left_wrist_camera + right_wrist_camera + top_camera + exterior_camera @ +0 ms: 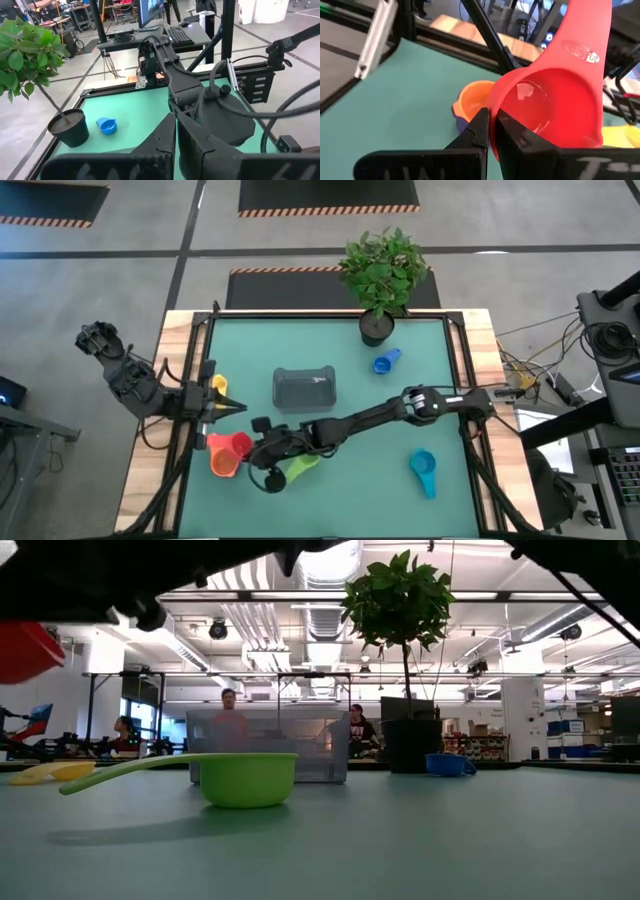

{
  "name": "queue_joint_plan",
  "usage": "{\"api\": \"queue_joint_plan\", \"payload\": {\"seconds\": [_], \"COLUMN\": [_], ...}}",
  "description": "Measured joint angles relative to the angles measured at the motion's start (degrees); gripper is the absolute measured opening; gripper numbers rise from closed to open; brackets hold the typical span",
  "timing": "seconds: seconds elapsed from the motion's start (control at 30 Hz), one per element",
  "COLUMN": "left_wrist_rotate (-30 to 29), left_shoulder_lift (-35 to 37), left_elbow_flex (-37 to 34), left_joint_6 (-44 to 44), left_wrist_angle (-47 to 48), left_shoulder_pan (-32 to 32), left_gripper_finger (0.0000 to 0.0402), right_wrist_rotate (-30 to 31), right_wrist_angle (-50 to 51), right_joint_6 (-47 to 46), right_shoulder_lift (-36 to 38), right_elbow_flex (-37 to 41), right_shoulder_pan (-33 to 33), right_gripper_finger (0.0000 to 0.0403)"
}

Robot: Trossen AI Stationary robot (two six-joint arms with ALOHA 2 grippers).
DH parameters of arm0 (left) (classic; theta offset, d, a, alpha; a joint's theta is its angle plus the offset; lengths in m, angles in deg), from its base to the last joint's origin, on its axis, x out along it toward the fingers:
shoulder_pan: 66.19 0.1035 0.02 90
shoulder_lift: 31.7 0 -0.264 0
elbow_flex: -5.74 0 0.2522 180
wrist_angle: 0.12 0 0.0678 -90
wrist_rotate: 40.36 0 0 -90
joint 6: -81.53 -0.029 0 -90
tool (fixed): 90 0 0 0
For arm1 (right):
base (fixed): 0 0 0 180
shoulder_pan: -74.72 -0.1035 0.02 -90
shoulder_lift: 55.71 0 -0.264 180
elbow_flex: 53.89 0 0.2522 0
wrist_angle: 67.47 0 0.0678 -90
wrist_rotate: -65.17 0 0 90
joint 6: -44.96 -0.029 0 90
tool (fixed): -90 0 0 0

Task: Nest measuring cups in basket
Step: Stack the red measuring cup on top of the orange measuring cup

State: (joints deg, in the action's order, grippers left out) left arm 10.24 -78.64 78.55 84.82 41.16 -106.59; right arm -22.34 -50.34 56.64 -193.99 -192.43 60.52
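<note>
Basket point(305, 388) is seen at table centre; no cup is seen in it in the high view. Right gripper point(252, 448) is reached across to the left side, jaws closed on the rim of the red cup point(547, 107), handle pointing away from the wrist. From the gripper the basket lies at about 1 o'clock, near. Orange cup point(223, 464) sits just beside at 8 o'clock, green cup point(298, 468) at 4. Left gripper point(212, 408) is seen shut, empty, at the left edge.

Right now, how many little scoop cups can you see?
6, maybe more hidden: yellow cup at the left edge, red cup pinched by the right gripper, orange cup under it, green cup beside it, blue cup near the plant, teal cup front right.
</note>
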Motion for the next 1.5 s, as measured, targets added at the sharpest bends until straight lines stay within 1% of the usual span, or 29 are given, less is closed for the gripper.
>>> {"api": "queue_joint_plan", "payload": {"seconds": [0.07,0.2,0.4,0.8,0.93,1.03,1.23,1.5], "left_wrist_rotate": [0.0,0.0,0.0,0.0,0.0,0.0,0.0,0.0], "left_shoulder_lift": [0.1,0.5,0.7,0.6,0.5,0.5,0.6,0.7], "left_elbow_flex": [0.0,0.0,0.0,0.1,0.1,0.1,0.1,0.1], "left_joint_6": [0.0,0.0,0.0,-1.8,-2.5,-2.6,-2.8,-2.8], "left_wrist_angle": [-0.1,-0.1,-0.1,-1.6,-2.1,-2.2,-2.3,-2.3], "left_shoulder_pan": [0.0,0.0,0.0,0.0,0.0,0.0,0.0,0.0], "left_gripper_finger": [0.0,0.0,0.0,0.0,0.0,0.0,0.0,0.0], "right_wrist_rotate": [-0.7,-4.1,-4.2,-4.2,-4.2,-4.0,-4.0,-4.0], "right_wrist_angle": [-0.1,-1.1,-3.4,-7.1,-12.3,-12.6,-13.5,-13.2], "right_joint_6": [0.4,0.6,3.0,4.0,3.9,4.9,4.8,4.8], "right_shoulder_lift": [-1.0,-3.0,-5.1,-5.4,-7.5,-8.6,-8.3,-8.3], "right_elbow_flex": [-1.4,-4.2,-4.7,-4.0,-4.0,-3.8,-3.9,-4.2], "right_shoulder_pan": [0.1,0.3,0.3,0.4,0.4,0.4,0.5,0.5], "right_gripper_finger": [0.0009,0.0009,0.0009,0.001,0.0019,0.0023,0.0026,0.006]}}
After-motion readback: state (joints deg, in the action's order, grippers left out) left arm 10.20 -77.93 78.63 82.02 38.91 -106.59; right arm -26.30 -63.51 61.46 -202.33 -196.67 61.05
